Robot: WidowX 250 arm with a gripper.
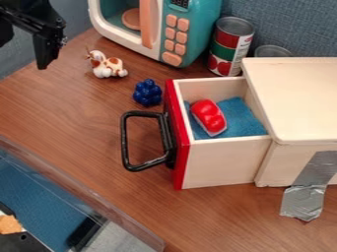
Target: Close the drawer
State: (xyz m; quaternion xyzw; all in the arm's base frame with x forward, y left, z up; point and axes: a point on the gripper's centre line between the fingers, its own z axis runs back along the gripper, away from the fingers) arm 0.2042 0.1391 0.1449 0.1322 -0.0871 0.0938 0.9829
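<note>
At the upper left edge, the black gripper (pixel 25 45) hangs well away from the drawer, open, its two fingers apart with nothing seen between them. The wooden drawer (pixel 222 163) stands pulled out to the left of its wooden cabinet (pixel 299 98). It has a red front panel (pixel 178 142) and a black loop handle (pixel 125 142) facing left. A red and white toy (pixel 209 117) lies inside on a blue cloth (pixel 242 118).
Behind the drawer are a teal toy microwave (pixel 197 29), a can (pixel 230 47) and another can (pixel 271 51). A blue berry-like toy (pixel 147 92) stands near the drawer front, a brown-white animal figure (pixel 105 65) farther left. A clear-walled bin (pixel 99 206) lies lower left; grey tape (pixel 306 197) holds the cabinet.
</note>
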